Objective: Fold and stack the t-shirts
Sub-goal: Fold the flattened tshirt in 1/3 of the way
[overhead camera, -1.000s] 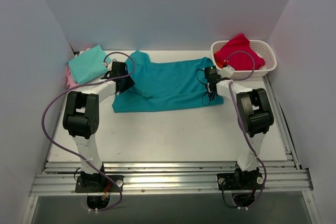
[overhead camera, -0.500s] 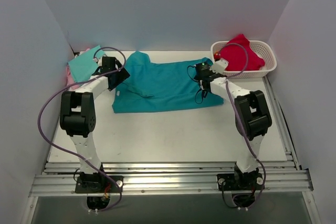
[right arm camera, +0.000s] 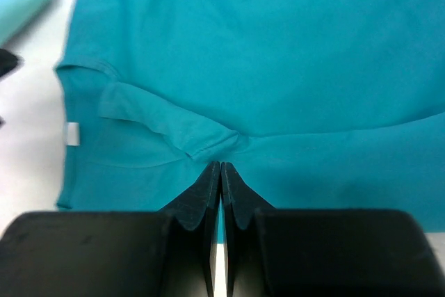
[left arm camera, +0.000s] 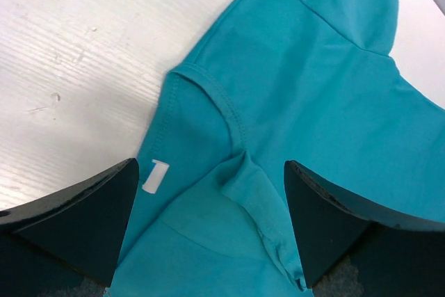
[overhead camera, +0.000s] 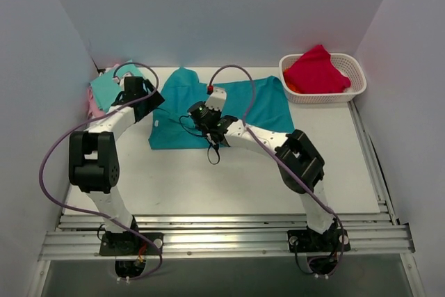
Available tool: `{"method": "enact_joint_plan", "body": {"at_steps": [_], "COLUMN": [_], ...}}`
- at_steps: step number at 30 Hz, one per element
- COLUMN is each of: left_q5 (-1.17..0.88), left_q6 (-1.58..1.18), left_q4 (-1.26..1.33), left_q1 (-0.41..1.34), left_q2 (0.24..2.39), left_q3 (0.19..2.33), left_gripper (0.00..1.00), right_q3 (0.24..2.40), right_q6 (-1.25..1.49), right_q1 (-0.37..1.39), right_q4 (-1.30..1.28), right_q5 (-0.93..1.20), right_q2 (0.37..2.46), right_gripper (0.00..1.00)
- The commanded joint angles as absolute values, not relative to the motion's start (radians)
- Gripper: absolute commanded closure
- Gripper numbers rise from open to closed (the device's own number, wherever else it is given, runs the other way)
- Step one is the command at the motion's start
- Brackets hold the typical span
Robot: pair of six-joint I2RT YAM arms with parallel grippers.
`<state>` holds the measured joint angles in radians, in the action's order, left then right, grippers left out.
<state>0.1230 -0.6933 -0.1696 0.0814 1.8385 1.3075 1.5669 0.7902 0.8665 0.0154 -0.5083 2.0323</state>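
A white, faintly scuffed surface (overhead camera: 208, 186) fills the middle of the overhead view. It is boxed in by plain pale walls: a back wall (overhead camera: 222, 12) at 12 o'clock, a left wall (overhead camera: 31, 116) at 9 o'clock and a right wall (overhead camera: 417, 102) at 3 o'clock, the last tinged faintly pink. The light is soft and even, brightest along the foot of the back wall, and silver aluminium rails (overhead camera: 229, 231) cross the near edge at 6 o'clock, catching a mild glare.
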Motion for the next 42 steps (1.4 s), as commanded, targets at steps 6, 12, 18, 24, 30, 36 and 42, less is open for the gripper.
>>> {"method": "enact_joint_plan", "body": {"at_steps": [6,12,18,24,30,36,42], "left_q5": [0.069,0.057,0.054,0.051,0.049,0.044,0.043], "left_q6": [-0.686,-0.689,-0.687,-0.687,-0.687,-0.687,-0.684], "left_q4": [-0.069,-0.058,-0.048,-0.040,-0.029,-0.020,-0.021], "left_q1": [0.034,0.032,0.029,0.023,0.023,0.021,0.023], "left_q2": [1.816,1.818,1.830,1.836,1.835,1.832,1.825], "left_q3": [1.259,1.261,1.258,1.253,1.241,1.232,1.229], "left_gripper": [0.05,0.05,0.05,0.05,0.05,0.05,0.05], "right_q3": [1.686,1.755,1.809,1.844,1.850,1.882,2.028], "right_q6": [0.811,0.810,0.807,0.808,0.804,0.796,0.784], "right_q1": [0.864,0.856,0.851,0.853,0.830,0.718,0.604], "right_q4": [-0.054,-0.066,-0.078,-0.087,-0.087,-0.040,-0.011], "right_q5": [-0.476,-0.463,-0.451,-0.431,-0.459,-0.472,-0.442], "right_q2": [2.193,2.253,2.299,2.329,2.345,2.401,2.509], "right_gripper": [1.00,1.00,1.00,1.00,1.00,1.00,1.00]}}
